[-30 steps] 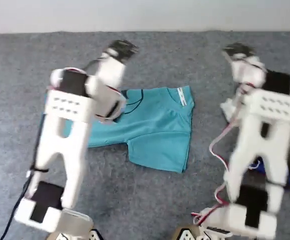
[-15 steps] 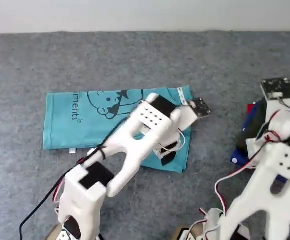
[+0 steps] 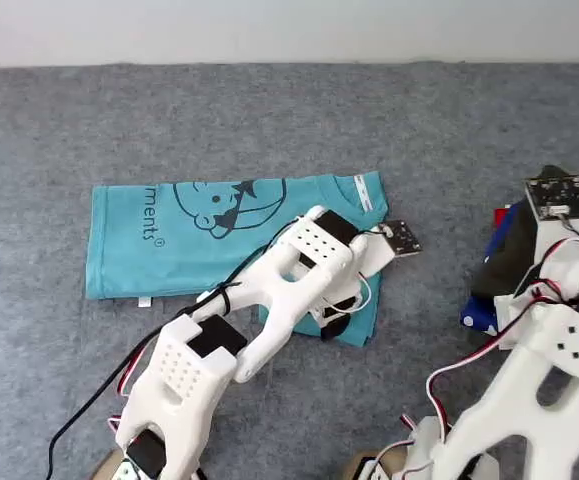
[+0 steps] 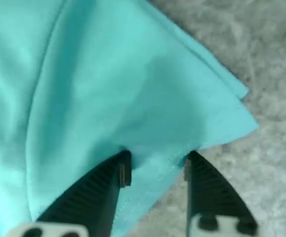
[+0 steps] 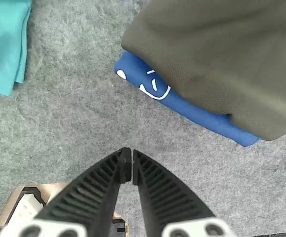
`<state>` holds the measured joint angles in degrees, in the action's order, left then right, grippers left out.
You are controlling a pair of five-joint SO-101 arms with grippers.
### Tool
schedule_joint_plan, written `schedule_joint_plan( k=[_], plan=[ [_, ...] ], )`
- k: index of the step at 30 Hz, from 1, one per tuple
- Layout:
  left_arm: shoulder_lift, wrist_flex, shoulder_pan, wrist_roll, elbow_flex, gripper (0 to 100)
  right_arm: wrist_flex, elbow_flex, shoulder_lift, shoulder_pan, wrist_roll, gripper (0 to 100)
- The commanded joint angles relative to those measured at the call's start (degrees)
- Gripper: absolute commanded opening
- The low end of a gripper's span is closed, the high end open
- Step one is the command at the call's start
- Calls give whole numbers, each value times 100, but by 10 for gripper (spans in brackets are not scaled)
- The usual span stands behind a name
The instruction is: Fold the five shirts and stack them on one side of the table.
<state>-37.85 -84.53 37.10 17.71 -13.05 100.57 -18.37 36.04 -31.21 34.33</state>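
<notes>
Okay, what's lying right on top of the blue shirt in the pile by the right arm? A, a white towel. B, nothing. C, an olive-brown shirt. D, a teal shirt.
C: the right wrist view shows an olive-brown shirt covering most of the blue shirt.

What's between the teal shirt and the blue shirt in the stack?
Nothing: bare grey mat separates teal shirt from blue shirt, per right wrist view.

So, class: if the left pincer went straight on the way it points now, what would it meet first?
The teal shirt: the left pincer stands open right over its hem, near a corner. It may be touching the cloth; depth is hard to judge.
</notes>
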Motion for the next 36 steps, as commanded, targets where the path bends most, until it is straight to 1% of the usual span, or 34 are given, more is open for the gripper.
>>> schedule_joint_plan(
  k=[1, 4, 9, 16, 24, 26, 31, 36],
  plan=[
    [18, 211, -44, 62, -224, 32, 215, 44, 154, -66, 53, 20],
    [70, 0, -35, 62, -347, 21, 215, 44, 154, -66, 53, 20],
    [255, -422, -70, 62, -963, 14, 215, 44, 119, -66, 53, 20],
    [220, -404, -281, 70, -1807, 14, 215, 18, 110, -57, 18, 20],
    [-448, -413, -800, 220, -2923, 17, 215, 18, 110, -57, 18, 20],
    [-668, -440, -941, 211, -3196, 44, 215, 9, 110, -57, 18, 20],
    [-1037, -448, -1371, 176, -3670, 186, 215, 9, 110, -57, 18, 20],
    [-1196, -448, -1653, 220, -4084, 199, 215, 9, 110, -57, 18, 20]
  ],
)
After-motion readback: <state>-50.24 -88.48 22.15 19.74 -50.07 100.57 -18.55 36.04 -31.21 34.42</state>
